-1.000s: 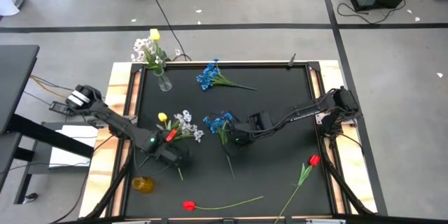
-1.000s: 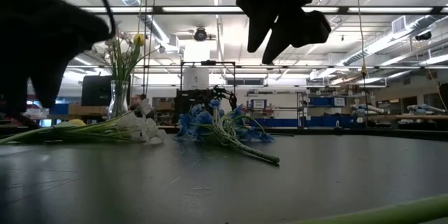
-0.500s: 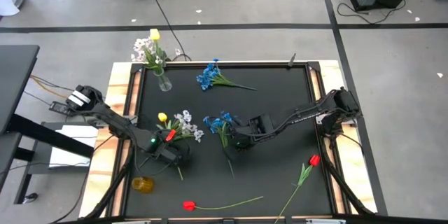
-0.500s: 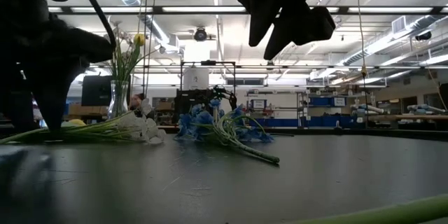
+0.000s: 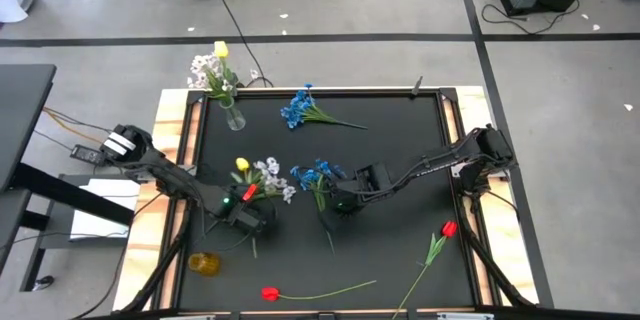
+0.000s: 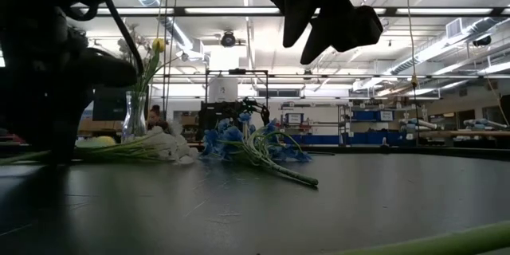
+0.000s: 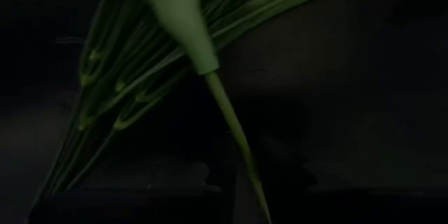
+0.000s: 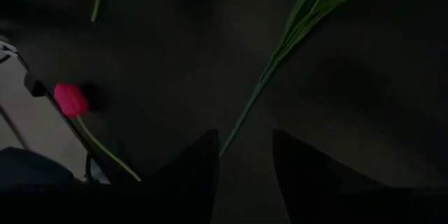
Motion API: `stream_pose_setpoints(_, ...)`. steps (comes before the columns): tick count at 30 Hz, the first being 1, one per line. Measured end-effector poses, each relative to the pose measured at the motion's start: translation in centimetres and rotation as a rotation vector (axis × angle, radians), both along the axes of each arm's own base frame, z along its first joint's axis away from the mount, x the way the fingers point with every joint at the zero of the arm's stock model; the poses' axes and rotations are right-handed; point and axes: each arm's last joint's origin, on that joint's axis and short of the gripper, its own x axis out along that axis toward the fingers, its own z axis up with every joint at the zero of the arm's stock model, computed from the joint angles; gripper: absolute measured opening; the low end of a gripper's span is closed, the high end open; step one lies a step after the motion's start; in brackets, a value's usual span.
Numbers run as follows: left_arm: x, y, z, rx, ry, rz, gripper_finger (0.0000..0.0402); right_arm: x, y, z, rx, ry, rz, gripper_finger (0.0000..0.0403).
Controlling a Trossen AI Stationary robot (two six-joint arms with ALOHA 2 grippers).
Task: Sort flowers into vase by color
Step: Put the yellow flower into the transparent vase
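Observation:
A yellow tulip and a white blossom bunch lie side by side on the black mat, their stalks running toward the near edge. My left gripper is down on those stalks, pointing steeply down. The tulip's thick green sleeve narrows to a thin stalk. A blue bunch lies at mid table. My right gripper hovers open above its stalk, well clear of the mat. A glass vase at the far left holds white blossoms and a yellow tulip. My left gripper is shut on the yellow tulip's thin bare stalk, near its lower end, pinched between the two dark fingers. The fingers come from above, slanting steeply down, and lie across the stalk. The tulip lies flat on the mat beside the white bunch's stalks.
A second blue bunch lies at the far middle. Two red tulips lie near the front edge and at the right. An amber jar stands on the black mat at the near left.
My left gripper has sunk onto the stalks, and in the low view its fingers have drawn together. The yellow tulip and the white bunch have slid a little toward the table's right while lying flat.

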Motion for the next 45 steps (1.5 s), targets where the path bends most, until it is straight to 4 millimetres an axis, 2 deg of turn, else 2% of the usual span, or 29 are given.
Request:
stream_pose_setpoints(3,0.1,-0.2,0.3,-0.029,-0.013,-0.034,0.0037,0.0,0.0,0.0,0.001,-0.005,0.0,0.0144)
stream_pose_setpoints(9,0.3,-1.0,2.5,-0.047,-0.077,-0.086,0.0008,0.1,0.0,0.0,-0.011,-0.011,0.017,0.0144)
stream_pose_setpoints(13,0.1,-0.7,4.6,0.011,-0.153,-0.143,0.0008,0.5,-0.2,0.3,-0.01,-0.064,0.028,0.0144)
stream_pose_setpoints(16,0.0,-0.1,6.4,0.111,-0.254,-0.195,0.0008,1.5,-0.5,0.8,0.001,-0.174,0.029,0.0144)
stream_pose_setpoints(20,-0.1,0.6,8.7,0.292,-0.421,-0.242,0.0008,3.1,-1.4,2.5,-0.019,-0.405,0.015,0.0144)
stream_pose_setpoints(24,0.0,1.1,10.9,0.494,-0.581,-0.232,0.0008,3.8,-2.4,4.1,-0.097,-0.562,-0.031,0.0144)
stream_pose_setpoints(29,0.5,0.9,12.9,0.684,-0.667,-0.347,0.0008,3.5,-3.1,6.2,-0.25,-0.691,-0.031,0.0144)
stream_pose_setpoints(35,1.5,0.2,15.3,0.857,-0.785,-0.523,0.0008,2.9,-3.8,9.8,-0.401,-0.904,0.013,0.0144)
stream_pose_setpoints(40,1.8,0.1,16.6,0.946,-0.847,-0.572,0.0008,1.9,-4.2,11.5,-0.465,-0.945,-0.004,0.0144)
stream_pose_setpoints(45,1.8,0.0,16.9,0.969,-0.857,-0.586,0.0008,1.1,-4.3,12.5,-0.5,-0.974,0.025,0.0134)
